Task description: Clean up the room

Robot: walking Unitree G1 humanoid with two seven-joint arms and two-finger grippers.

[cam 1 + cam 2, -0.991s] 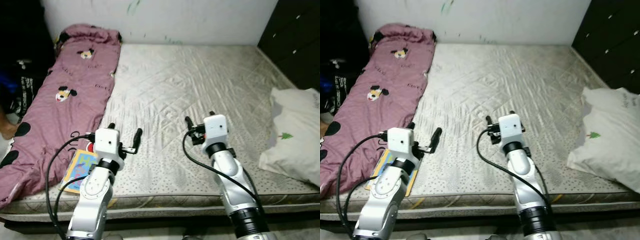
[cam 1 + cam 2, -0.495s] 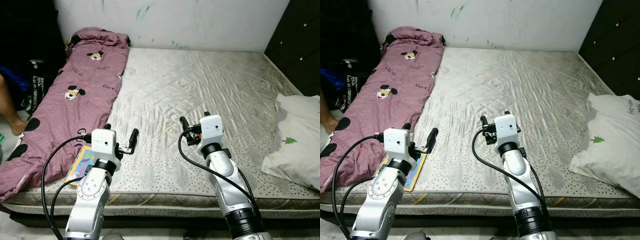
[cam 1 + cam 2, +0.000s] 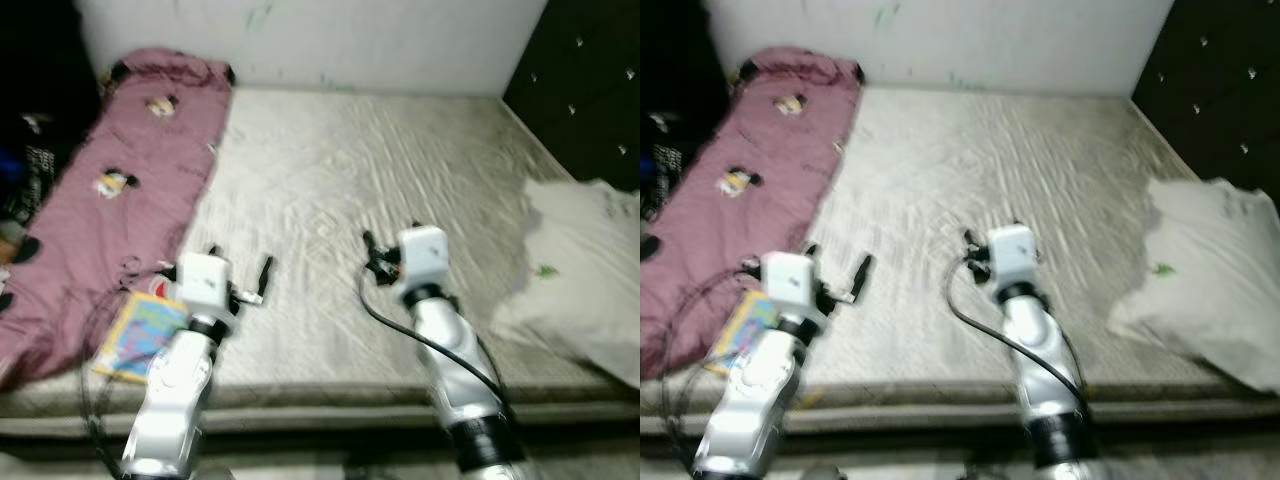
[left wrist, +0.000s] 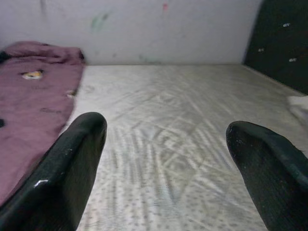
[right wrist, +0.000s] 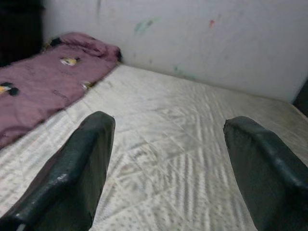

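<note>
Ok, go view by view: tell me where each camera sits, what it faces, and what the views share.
Left eye, on the head: looks down at the bare grey quilted mattress, both silver arms in view.
Right eye: same scene, with the white pillow on the robot's right.
Left wrist: looks along the open left claw toward the white wall.
Right wrist: looks along the open right claw the same way.
Shared: the maroon cartoon-print blanket appears in every view.
</note>
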